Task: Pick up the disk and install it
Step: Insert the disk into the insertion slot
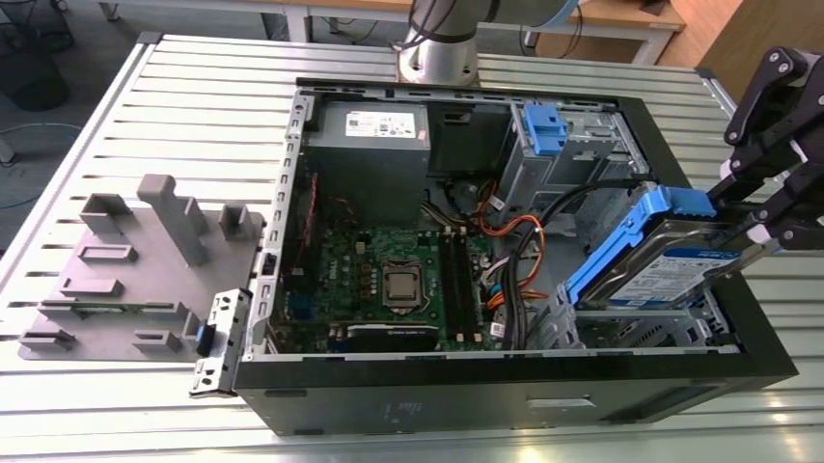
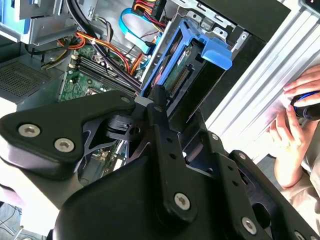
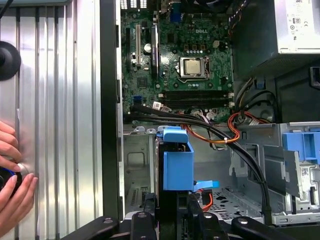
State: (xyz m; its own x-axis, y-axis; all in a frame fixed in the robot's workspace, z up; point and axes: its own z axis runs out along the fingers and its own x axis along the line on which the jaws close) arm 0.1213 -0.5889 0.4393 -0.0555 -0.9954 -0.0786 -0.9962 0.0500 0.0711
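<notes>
Clenched on the upper end of the disk, the jaws hold it tilted just above the drive cage (blue rails flanking it), its long axis slanting down from them toward that cage's mouth.

The disk shows bare silver metal with a faint sheen, and its side rails are smooth blue plastic. The pincer looks matt black. The surface is ribbed, pale brushed metal, and the holder block is dull grey plastic.
</notes>
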